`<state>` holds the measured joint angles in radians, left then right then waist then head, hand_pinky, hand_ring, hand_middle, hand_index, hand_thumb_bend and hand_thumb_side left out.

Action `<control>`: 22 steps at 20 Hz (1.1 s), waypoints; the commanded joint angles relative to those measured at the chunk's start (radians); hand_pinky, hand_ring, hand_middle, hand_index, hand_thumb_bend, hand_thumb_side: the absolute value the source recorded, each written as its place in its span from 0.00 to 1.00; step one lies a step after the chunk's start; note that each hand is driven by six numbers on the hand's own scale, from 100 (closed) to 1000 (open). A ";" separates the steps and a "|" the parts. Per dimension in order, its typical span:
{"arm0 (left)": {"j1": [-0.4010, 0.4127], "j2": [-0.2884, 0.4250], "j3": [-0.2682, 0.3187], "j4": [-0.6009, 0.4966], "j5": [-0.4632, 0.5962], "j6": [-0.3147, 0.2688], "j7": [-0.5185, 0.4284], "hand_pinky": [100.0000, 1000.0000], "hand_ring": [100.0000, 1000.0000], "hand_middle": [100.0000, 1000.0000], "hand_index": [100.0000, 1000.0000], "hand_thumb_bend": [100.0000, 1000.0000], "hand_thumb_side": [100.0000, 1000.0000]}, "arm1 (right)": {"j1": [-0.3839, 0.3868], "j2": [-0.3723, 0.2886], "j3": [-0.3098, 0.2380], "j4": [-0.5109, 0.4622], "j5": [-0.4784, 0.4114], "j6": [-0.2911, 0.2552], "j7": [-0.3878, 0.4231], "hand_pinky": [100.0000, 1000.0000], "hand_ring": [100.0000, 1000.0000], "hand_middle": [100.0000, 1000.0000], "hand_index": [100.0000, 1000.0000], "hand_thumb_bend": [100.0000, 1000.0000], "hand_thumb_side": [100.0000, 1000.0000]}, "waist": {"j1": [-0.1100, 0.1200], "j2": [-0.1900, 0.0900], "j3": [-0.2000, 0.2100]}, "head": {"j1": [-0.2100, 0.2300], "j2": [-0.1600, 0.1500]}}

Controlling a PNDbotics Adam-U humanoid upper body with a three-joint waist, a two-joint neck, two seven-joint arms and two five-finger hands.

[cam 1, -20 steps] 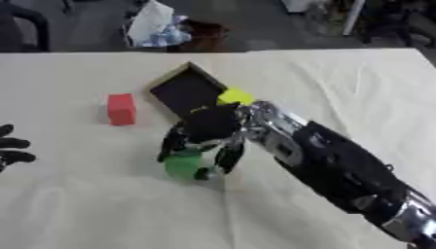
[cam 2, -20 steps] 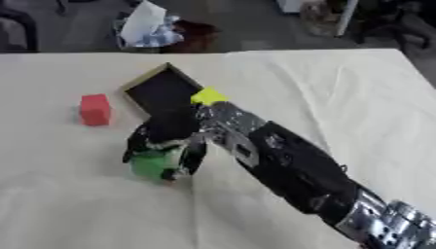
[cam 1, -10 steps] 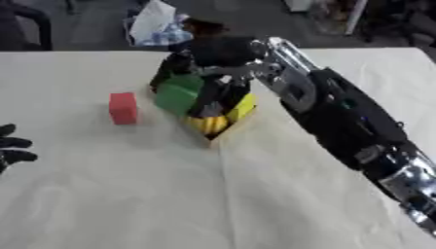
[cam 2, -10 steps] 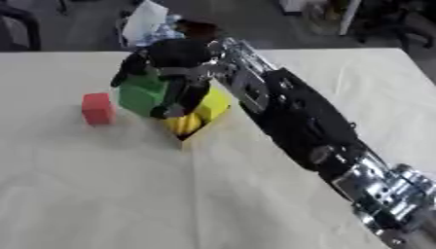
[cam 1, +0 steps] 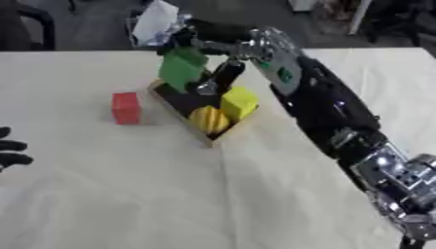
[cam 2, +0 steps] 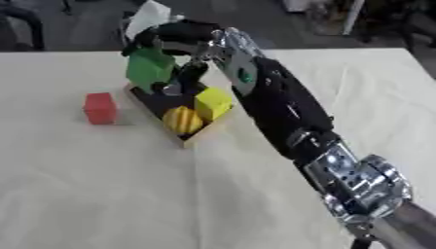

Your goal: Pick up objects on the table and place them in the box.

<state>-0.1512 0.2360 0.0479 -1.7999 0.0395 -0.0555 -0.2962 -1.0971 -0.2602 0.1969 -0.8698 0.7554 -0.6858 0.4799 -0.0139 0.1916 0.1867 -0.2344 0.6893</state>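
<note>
Status: partly complete. The box (cam 1: 183, 99) on the bench (cam 1: 128, 185) already contains a yellow block (cam 1: 239, 102) and a ridged yellow object (cam 1: 209, 119). The right hand (cam 1: 208, 41), fingers curled around the green block (cam 1: 182, 69), holds it over the box's far end, unreleased. The red block (cam 1: 126, 108) lies beside the box, untouched. The left hand (cam 1: 10, 151) hovers at the left edge, fingers relaxed.

A cream table (cam 1: 128, 194) fills the frame. A box (cam 1: 180, 102) lies upper centre, a red block (cam 1: 125, 107) just left of it.
</note>
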 commanded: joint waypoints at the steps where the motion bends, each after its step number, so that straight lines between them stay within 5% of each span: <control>1: -0.015 0.009 0.000 -0.013 0.005 -0.001 -0.005 0.80 0.60 0.62 0.86 0.00 0.90 | -0.029 0.006 -0.038 0.062 0.056 -0.033 0.027 0.72 0.72 0.75 0.90 0.00 0.00 | 0.020 -0.019 0.005 | -0.007 -0.010; 9: -0.013 0.009 0.001 -0.013 0.005 -0.001 -0.004 0.80 0.60 0.62 0.86 0.00 0.90 | -0.027 0.020 -0.076 0.143 0.194 -0.014 -0.083 0.73 0.73 0.76 0.90 0.00 0.00 | 0.021 -0.018 0.007 | -0.008 -0.011; 22: -0.012 0.007 0.000 -0.011 0.005 0.000 -0.006 0.80 0.60 0.62 0.86 0.00 0.90 | -0.025 0.010 -0.113 0.195 0.421 0.074 -0.244 0.84 0.91 0.97 0.97 0.00 0.00 | 0.021 -0.019 0.006 | -0.013 -0.009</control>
<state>-0.1520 0.2353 0.0473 -1.7998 0.0424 -0.0535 -0.2992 -1.0991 -0.2325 0.0946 -0.6719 1.1523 -0.6183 0.2503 -0.0077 0.1916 0.1913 -0.2457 0.6856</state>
